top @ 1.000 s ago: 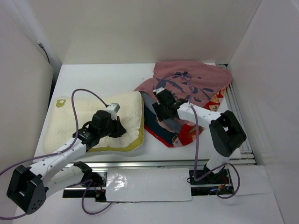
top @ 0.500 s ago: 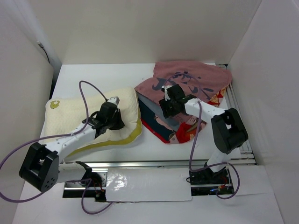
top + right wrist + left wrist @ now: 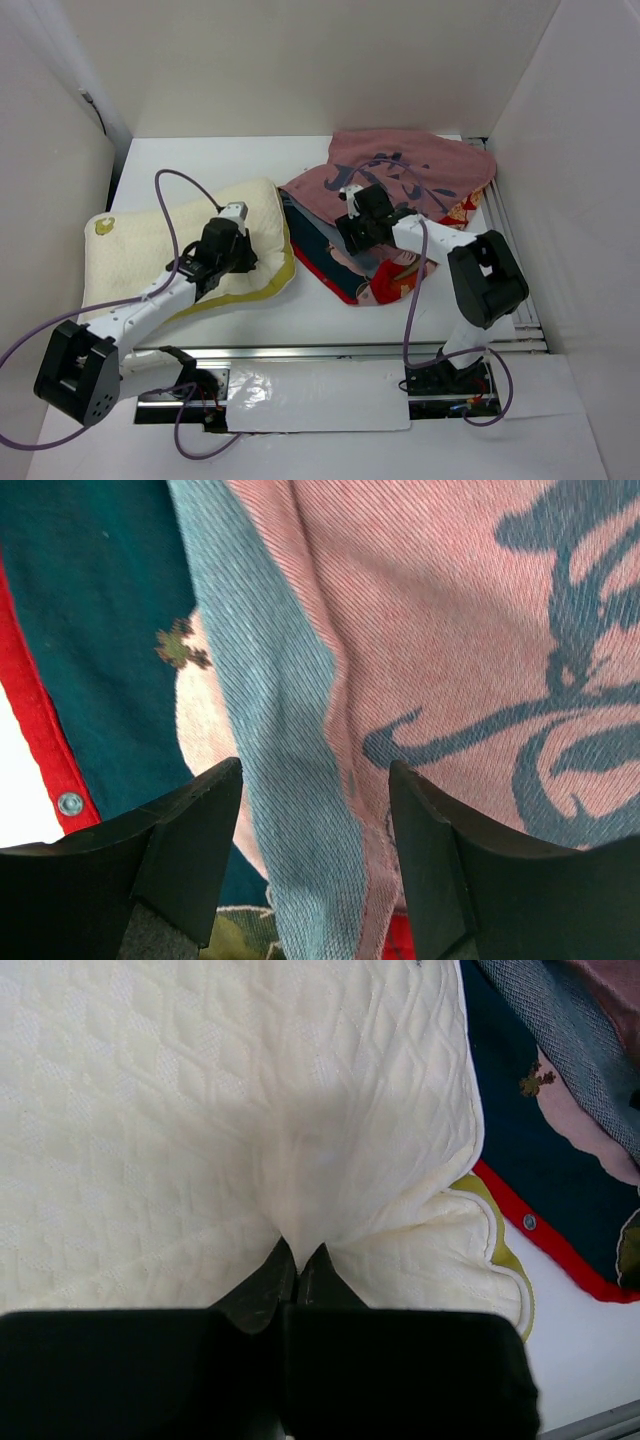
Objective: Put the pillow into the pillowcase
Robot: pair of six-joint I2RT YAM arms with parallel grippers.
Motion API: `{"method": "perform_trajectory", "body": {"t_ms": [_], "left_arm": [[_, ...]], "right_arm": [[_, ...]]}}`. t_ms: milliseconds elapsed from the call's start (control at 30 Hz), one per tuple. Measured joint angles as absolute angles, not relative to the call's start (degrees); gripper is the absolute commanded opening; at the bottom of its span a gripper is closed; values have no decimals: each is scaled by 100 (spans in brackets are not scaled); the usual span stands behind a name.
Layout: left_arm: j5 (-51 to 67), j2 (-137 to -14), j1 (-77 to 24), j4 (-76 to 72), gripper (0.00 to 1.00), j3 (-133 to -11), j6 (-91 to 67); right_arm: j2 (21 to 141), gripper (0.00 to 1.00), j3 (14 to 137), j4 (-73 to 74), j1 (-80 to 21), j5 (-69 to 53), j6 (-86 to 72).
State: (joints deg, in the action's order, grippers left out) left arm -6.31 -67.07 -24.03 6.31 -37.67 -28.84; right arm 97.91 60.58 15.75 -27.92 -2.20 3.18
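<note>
The cream pillow lies at the left of the table, its yellow-edged right end next to the pillowcase. My left gripper is shut on a pinch of the pillow's quilted cloth, which puckers up between the fingertips. The pillowcase is crumpled at the back right, dull pink side with dark blue marks up, red and dark teal parts showing at its near left. My right gripper hovers open over the case's turned-back edge, one finger on each side of a blue-grey fold, not closed on it.
White walls enclose the table on the left, back and right. A metal rail runs along the near edge by the arm bases. A slatted strip lies along the right side. Purple cables loop above both arms.
The left gripper has dragged the pillow leftward and back, away from the pillowcase. The right gripper has stayed over the case's edge and its jaws have widened.
</note>
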Motion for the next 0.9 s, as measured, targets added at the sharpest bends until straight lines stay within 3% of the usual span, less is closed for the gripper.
{"method": "perform_trajectory", "body": {"t_ms": [500, 533, 567, 600, 700, 900], "left_arm": [[-521, -6460, -2329, 626, 0, -3621, -2714], [-519, -6460, -2314, 628, 0, -3618, -2711], [-515, -6460, -2292, 628, 0, -3618, -2711], [-517, -6460, -2272, 628, 0, -3618, -2711], [-517, -6460, -2231, 631, 0, -3618, -2709], [-510, -6460, -2226, 631, 0, -3616, -2709]], "right_arm": [[10379, 56, 6237, 1393, -3146, 613, 532], [10379, 51, 6237, 1374, -3146, 626, 528], [10379, 32, 6239, 1358, -3146, 637, 519], [10379, 23, 6239, 1347, -3146, 648, 541], [10379, 0, 6241, 1323, -3146, 624, 443], [10263, 0, 6289, 1424, -3179, 364, 290]]}}
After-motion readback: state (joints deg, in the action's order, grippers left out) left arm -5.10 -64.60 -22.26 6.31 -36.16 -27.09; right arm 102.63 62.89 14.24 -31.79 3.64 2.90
